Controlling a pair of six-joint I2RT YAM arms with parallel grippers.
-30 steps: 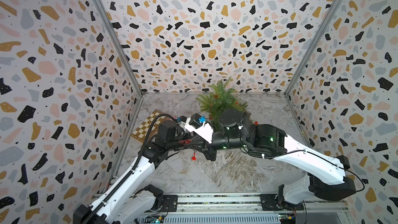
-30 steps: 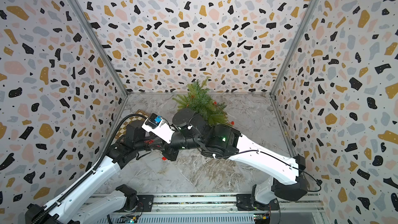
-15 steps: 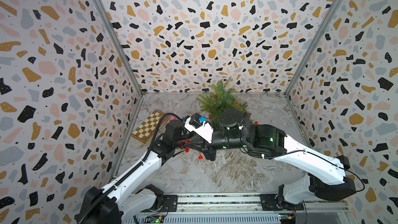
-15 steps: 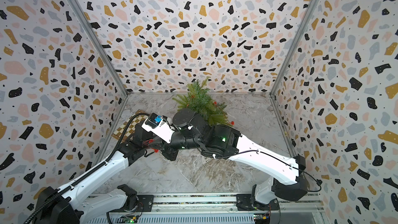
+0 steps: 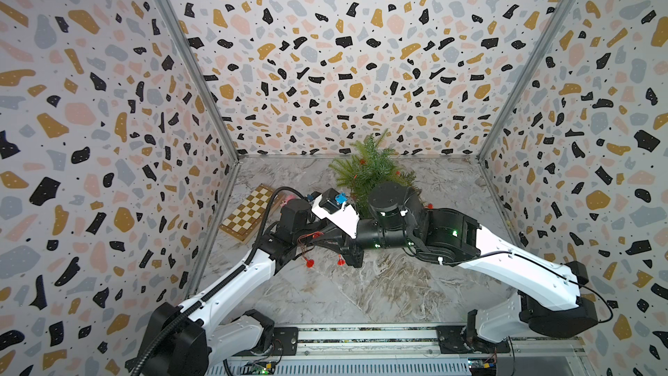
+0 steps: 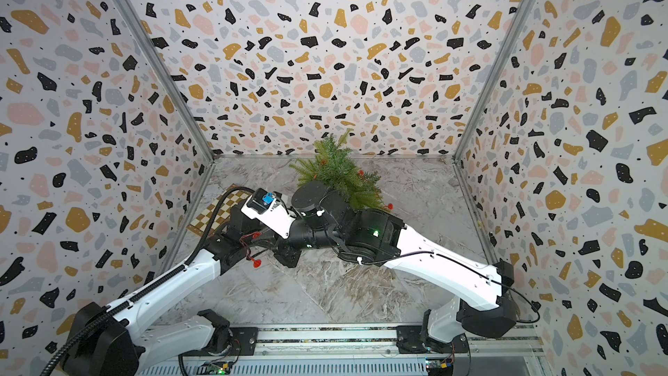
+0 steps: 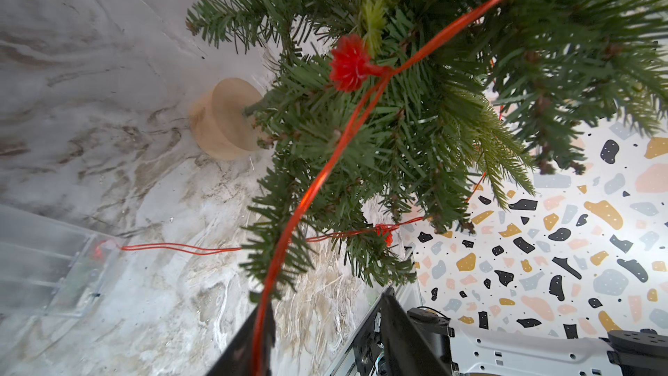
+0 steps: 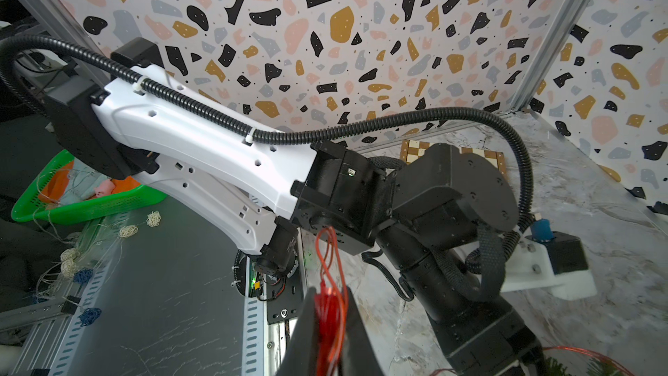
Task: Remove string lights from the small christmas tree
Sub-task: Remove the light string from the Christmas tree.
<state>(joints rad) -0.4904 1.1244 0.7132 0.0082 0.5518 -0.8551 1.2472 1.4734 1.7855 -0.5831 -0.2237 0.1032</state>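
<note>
The small christmas tree (image 5: 372, 170) (image 6: 336, 171) stands at the back of the floor on a round wooden base (image 7: 220, 121). The string lights (image 7: 314, 186), a red wire with spiky red bulbs, wind through its branches and end in a clear box (image 7: 47, 265) lying on the floor. My left gripper (image 7: 327, 300) is close under the branches, open, with the wire lying along one finger (image 7: 258, 338). The right wrist hides it in both top views. My right gripper (image 8: 330, 323) (image 5: 318, 238) is shut on a bunch of the wire. Two bulbs (image 5: 309, 263) dangle below it.
A folded chessboard (image 5: 249, 217) (image 6: 213, 215) lies against the left wall behind my left arm. The two arms cross in front of the tree. Patterned walls close in three sides. A green basket (image 8: 83, 204) sits outside the front rail.
My left arm has reached further back toward the tree and its jaws have narrowed. The right arm has stayed put, still gripping the wire.
</note>
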